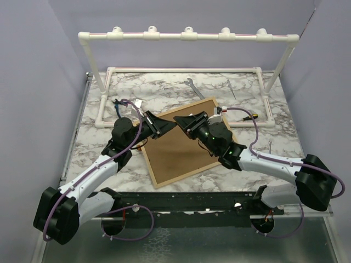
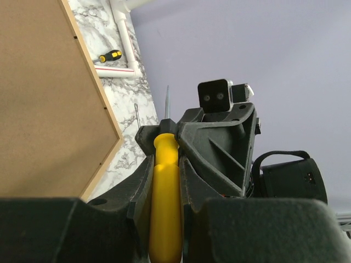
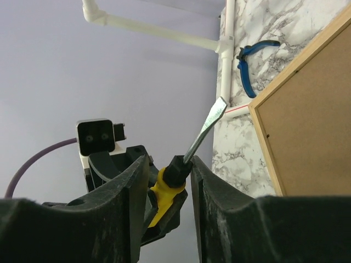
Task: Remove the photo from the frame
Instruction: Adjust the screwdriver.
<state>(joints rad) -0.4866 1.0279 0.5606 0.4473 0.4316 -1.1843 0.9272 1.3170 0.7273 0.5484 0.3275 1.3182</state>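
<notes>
The frame (image 1: 181,150) lies face down on the marble table, brown fibreboard back up inside thin light-wood edging; its back also shows in the left wrist view (image 2: 44,98) and the right wrist view (image 3: 312,131). The photo is hidden. My two grippers meet tip to tip above the frame's far edge. My left gripper (image 2: 165,160) (image 1: 166,125) is shut on the yellow handle of a flat-blade screwdriver (image 2: 164,192). My right gripper (image 3: 169,161) (image 1: 181,121) stands open around that screwdriver's black collar (image 3: 178,170). The shaft rests against one finger, with a gap at the other.
A white PVC pipe rack (image 1: 186,36) spans the table's back and sides. A second yellow-and-black screwdriver (image 1: 249,116) lies at the right rail, blue pliers (image 1: 118,107) at the left rail, and metal tools (image 1: 194,87) behind the frame.
</notes>
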